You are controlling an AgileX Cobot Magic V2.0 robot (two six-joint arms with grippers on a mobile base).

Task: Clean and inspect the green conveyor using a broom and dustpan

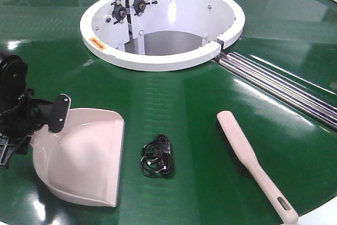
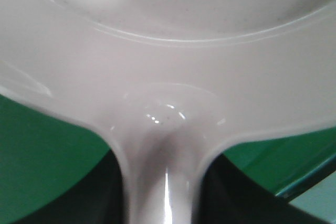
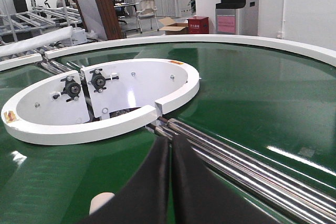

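Note:
The beige-pink dustpan (image 1: 84, 156) lies on the green conveyor (image 1: 184, 93) at the front left, mouth toward the right. My left gripper (image 1: 46, 121) is shut on its handle at the pan's rear. In the left wrist view the dustpan (image 2: 168, 51) fills the frame and its handle runs down between my dark fingers (image 2: 97, 198). The broom (image 1: 253, 162) lies flat at the front right, held by nothing. My right gripper (image 3: 170, 142) hovers above the belt with its jaws shut on nothing; the broom's rounded end (image 3: 102, 201) shows just left of it.
A black coiled cable bundle (image 1: 157, 156) lies between dustpan and broom. The white ring housing (image 1: 158, 59) sits behind, with steel roller strips (image 1: 279, 85) running to the right. The conveyor's white outer rim (image 3: 236, 40) curves round the back.

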